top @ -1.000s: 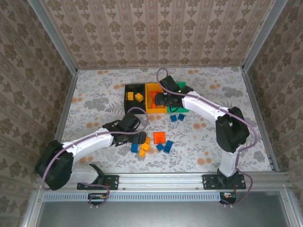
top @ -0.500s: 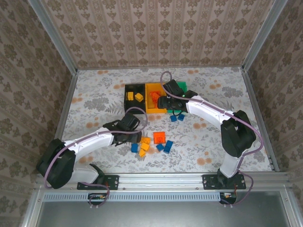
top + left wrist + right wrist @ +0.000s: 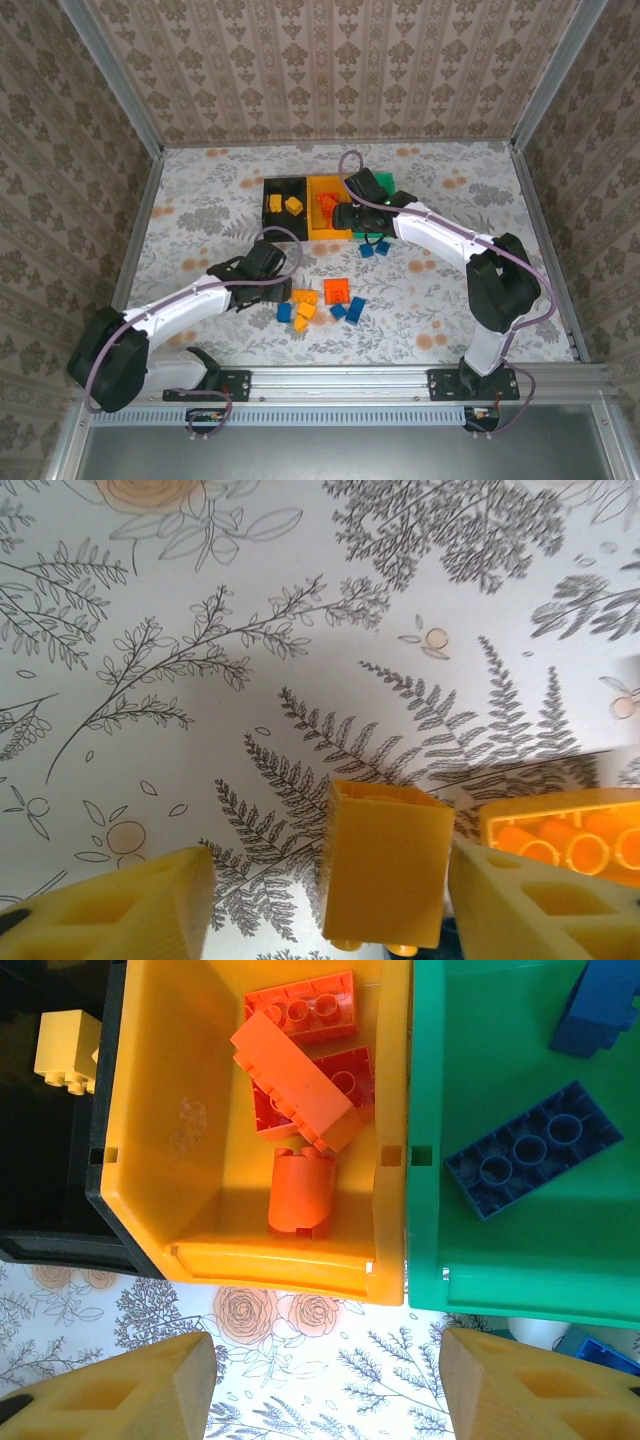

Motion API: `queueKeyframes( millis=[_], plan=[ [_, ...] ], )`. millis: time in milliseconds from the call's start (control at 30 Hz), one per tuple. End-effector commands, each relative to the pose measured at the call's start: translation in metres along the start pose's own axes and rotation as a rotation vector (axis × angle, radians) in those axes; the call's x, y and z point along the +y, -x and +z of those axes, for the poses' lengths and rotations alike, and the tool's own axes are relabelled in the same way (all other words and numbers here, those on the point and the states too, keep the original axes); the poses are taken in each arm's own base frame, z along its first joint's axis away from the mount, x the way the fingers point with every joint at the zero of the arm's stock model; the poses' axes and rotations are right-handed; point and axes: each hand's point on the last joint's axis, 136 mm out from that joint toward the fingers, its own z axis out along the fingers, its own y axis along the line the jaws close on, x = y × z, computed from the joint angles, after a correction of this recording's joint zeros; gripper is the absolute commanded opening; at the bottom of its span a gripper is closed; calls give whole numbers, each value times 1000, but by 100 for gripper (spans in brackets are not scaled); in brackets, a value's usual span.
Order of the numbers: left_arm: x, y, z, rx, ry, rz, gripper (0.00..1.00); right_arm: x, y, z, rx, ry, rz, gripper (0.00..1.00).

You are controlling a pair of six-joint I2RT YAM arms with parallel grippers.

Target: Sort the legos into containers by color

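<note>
Nearest the bases, loose legos (image 3: 336, 291) in yellow, red-orange and blue lie clustered on the floral table (image 3: 200, 215). The left gripper (image 3: 330, 880) straddles an upright yellow brick (image 3: 385, 865); its fingers stand apart, and a grip cannot be confirmed. Farther out, the right gripper (image 3: 325, 1360) hangs open and empty at the near rim of the yellow-orange bin (image 3: 190, 1130), which holds red-orange bricks (image 3: 300, 1070). The black bin (image 3: 50, 1160) holds yellow, the green bin (image 3: 500, 1250) blue.

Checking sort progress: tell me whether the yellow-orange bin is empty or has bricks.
Has bricks: the yellow-orange bin holds several red-orange bricks, clustered toward one wall, bare floor beside them.
</note>
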Motion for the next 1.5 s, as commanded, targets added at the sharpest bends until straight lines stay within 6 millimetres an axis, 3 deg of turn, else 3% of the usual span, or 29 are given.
queueKeyframes(
  millis=[0, 100, 333, 533, 733, 867, 1067, 1233, 1467],
  plan=[
    [-12, 14, -12, -36, -25, 22, 69, 5, 13, -16, -45, 29, 22, 62],
    [-13, 11, -1, -6, -8, 32, 70, 3, 13, -15, -43, 26, 23, 62],
    [4, -7, 32, 70, 51, -2, 68, 1, 12, -20, -47, 28, 28, 62],
    [1, -13, 41, 94, 39, -1, 49, -3, 15, -24, -56, 24, 37, 63],
    [1, -5, 27, 54, 30, -17, 36, -7, 16, -27, -59, 22, 48, 63],
    [-7, 35, 1, -55, -2, -25, 32, -12, 15, -33, -74, 22, 64, 63],
    [-10, 124, -18, -212, -5, -46, 31, -26, 4, -34, -66, 7, 91, 63],
    [-5, 183, -3, -265, 67, -27, 31, -34, -10, -33, -44, -5, 96, 63],
    [16, 219, 35, -230, 178, -26, 32, -40, -24, -38, -32, 2, 102, 63]
  ],
)
